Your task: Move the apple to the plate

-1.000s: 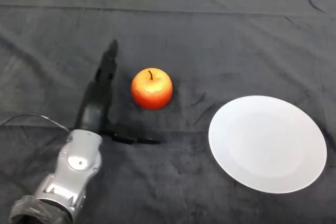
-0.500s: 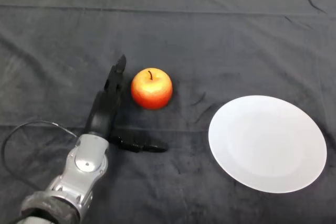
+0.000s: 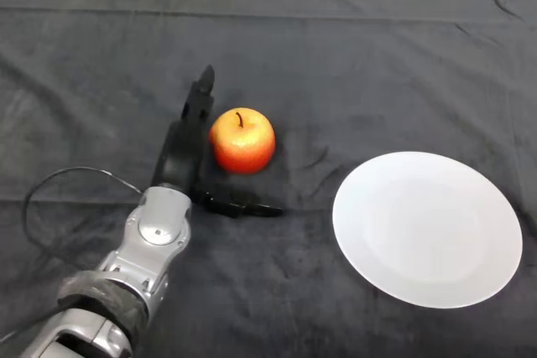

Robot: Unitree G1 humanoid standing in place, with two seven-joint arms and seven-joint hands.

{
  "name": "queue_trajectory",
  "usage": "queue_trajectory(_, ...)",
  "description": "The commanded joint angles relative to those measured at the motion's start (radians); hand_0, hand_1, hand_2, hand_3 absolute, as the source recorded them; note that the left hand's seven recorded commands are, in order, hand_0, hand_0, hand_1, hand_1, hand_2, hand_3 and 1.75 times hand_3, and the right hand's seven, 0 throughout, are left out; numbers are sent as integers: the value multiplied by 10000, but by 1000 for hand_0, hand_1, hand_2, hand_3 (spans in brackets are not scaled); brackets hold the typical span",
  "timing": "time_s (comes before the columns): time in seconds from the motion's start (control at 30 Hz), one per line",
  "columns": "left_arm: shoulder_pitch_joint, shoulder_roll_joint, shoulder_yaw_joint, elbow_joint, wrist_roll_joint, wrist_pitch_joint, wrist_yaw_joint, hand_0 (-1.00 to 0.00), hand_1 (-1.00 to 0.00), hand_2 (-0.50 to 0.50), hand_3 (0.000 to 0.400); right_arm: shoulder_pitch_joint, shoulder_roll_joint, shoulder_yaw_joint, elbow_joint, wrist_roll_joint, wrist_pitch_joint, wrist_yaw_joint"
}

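The apple (image 3: 242, 140), red-orange with a short dark stem pointing up, sits on the dark cloth (image 3: 352, 48) a little left of the frame's centre. The left hand (image 3: 186, 150) comes in from the lower left on its silver-grey arm (image 3: 143, 262) and lies open around the fruit: the fingers (image 3: 200, 98) run straight up along the apple's left edge, right beside it and perhaps touching, while the thumb (image 3: 242, 204) stretches rightward just below the apple, with a narrow strip of cloth showing between them. Nothing is curled round the fruit. The apple's right and upper sides are free.

The white plate (image 3: 428, 228) lies in the right half of the frame, lower than the apple and well apart from it; its right rim comes close to the frame's right edge. Between the apple and the plate's left rim is a stretch of bare cloth with a few small wrinkles. The upper part of the frame is open cloth up to the table's far edge, crossed by a long fold line
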Motion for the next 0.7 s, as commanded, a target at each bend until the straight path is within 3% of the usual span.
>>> queue_trajectory(0.03,-794,-81,-271,360,-82,-165,-21,-1000,-71,-465,400,-31,-164,-160,53,115,-54,-59)
queue_trajectory(0.1,-822,-79,-343,411,-124,-202,-36,-1000,-600,-200,400,-33,-167,-161,60,116,-55,-56)
queue_trajectory(0.13,-834,-78,-383,436,-141,-225,-39,-1000,-1000,0,400,-34,-168,-161,63,116,-55,-54)
queue_trajectory(0.7,-1015,-135,-890,566,-218,-531,247,-1000,-1000,0,400,-47,-185,-166,107,116,-62,-30)
